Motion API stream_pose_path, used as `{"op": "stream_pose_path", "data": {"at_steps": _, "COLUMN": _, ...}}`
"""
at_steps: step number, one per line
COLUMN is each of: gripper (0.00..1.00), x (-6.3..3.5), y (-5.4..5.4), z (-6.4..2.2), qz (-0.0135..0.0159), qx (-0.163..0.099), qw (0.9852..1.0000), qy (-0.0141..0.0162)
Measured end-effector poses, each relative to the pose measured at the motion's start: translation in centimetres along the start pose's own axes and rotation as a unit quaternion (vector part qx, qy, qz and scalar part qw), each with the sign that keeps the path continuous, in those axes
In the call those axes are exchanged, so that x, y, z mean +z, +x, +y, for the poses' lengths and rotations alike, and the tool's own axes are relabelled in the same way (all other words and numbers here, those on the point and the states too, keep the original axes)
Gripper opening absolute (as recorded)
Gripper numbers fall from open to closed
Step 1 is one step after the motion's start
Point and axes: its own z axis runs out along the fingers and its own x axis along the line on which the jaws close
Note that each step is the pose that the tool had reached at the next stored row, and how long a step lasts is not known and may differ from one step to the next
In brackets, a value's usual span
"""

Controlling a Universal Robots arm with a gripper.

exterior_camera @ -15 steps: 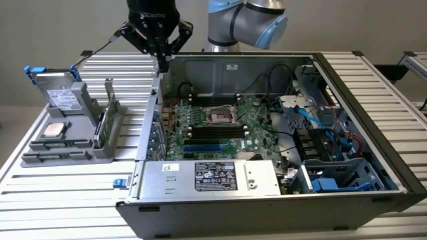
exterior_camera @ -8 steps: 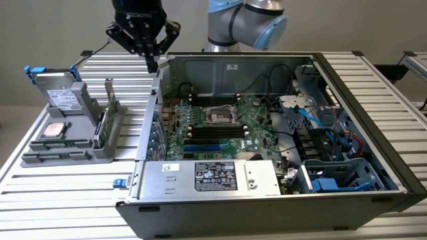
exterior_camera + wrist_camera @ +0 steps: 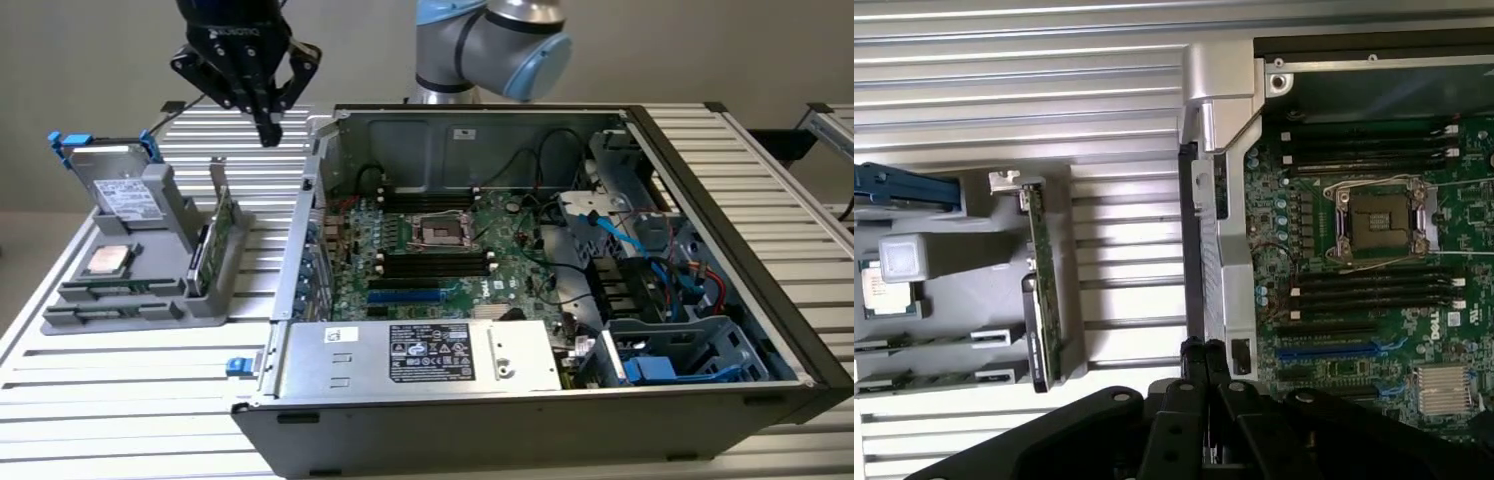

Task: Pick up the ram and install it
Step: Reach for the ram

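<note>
I see the ram (image 3: 118,291) edge-on: a long, thin green strip seated in a front slot of the grey tray (image 3: 67,322), at the exterior view's lower left. A second strip (image 3: 114,313) sits just beside it. My gripper (image 3: 271,130) hangs well above in the upper left, fingers pressed together, holding nothing, over the gap between the tray and the case (image 3: 534,420).
</note>
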Motion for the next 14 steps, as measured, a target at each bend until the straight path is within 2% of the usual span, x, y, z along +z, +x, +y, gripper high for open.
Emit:
{"op": "stream_pose_path", "data": {"at_steps": 9, "gripper": 0.10, "x": -0.02, "y": 3.8, "z": -0.27, "qz": 0.0000, "qx": 0.000, "qw": 1.0000, "qy": 0.0000}}
{"op": "stream_pose_path", "data": {"at_steps": 14, "gripper": 0.10, "x": -0.01, "y": 5.4, "z": -0.38, "qz": 0.0000, "qx": 0.000, "qw": 1.0000, "qy": 0.0000}}
